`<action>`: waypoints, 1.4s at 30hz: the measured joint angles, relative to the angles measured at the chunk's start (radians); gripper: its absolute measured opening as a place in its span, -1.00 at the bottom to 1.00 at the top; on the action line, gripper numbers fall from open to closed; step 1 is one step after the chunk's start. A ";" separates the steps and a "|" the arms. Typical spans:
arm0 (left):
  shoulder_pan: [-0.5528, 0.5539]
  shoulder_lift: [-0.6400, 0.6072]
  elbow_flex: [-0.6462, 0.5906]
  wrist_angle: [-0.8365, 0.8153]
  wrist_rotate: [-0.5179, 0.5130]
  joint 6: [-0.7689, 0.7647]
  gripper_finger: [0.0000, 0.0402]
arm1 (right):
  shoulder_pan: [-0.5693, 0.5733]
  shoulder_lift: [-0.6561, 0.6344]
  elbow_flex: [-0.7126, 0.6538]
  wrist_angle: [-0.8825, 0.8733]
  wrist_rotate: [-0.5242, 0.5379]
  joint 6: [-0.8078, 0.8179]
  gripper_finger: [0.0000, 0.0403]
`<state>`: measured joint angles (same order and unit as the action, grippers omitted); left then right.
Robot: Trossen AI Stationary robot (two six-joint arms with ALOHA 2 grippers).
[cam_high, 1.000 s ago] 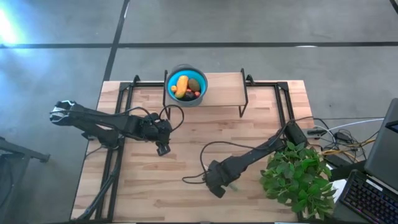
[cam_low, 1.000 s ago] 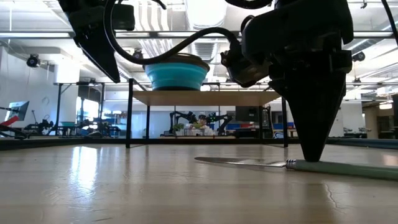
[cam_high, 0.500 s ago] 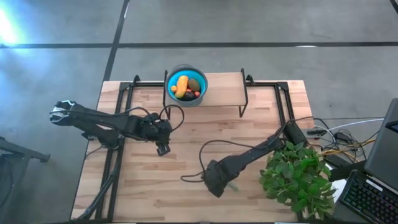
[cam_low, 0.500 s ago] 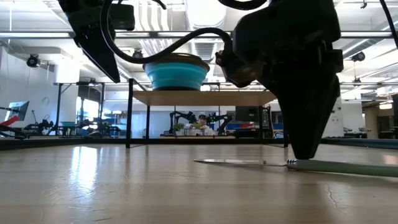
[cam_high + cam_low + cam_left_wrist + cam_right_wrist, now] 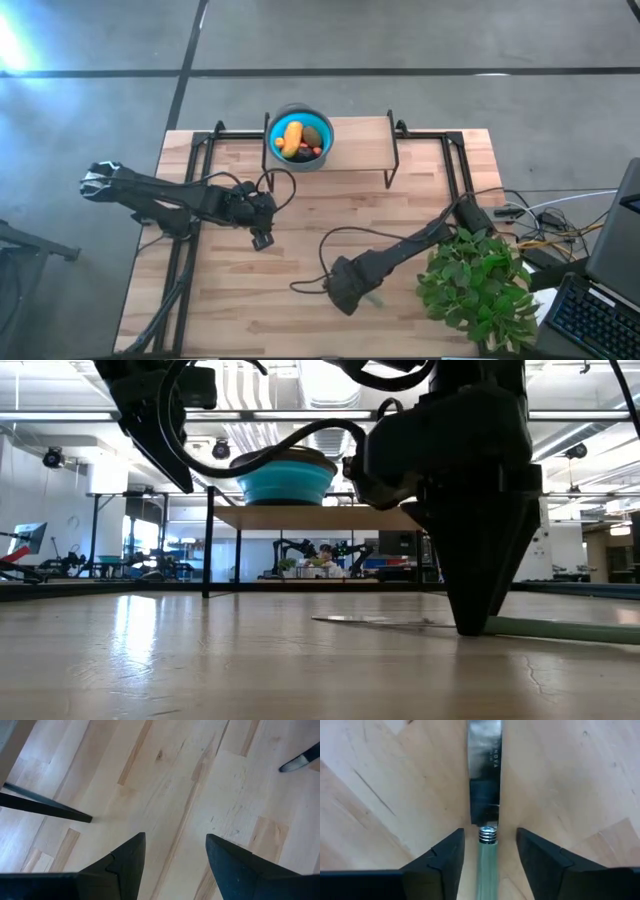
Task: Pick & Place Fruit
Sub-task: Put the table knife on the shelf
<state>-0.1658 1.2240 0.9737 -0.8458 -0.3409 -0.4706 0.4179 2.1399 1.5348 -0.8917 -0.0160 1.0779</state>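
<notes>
Right gripper [image 5: 487,862] lower and shifted along the knife [image 5: 485,785] versus a second ago, fingers spread, straddling the green handle [image 5: 487,870]: utensil grab, not fruit. Fruit [image 5: 297,139] well off, in blue bowl [image 5: 299,162] on shelf. Left gripper [image 5: 175,862] parked, released, over bare table [image 5: 165,780]. Plant [image 5: 480,285] crowds right arm.

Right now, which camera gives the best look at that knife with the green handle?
The right wrist view: the knife lies flat between the open right gripper, blade and handle both clear. The low view shows it edge-on behind the gripper. From above, only a sliver of handle shows. The left wrist view misses it.
</notes>
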 joint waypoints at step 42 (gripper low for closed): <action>-0.025 0.000 -0.059 0.097 0.262 -0.032 0.06 | -0.007 -0.017 -0.019 -0.010 0.090 -0.005 -0.87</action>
<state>-0.1912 1.2236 0.9146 -0.7483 -0.0793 -0.5021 0.4107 2.1231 1.5162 -0.9020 0.0738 1.0733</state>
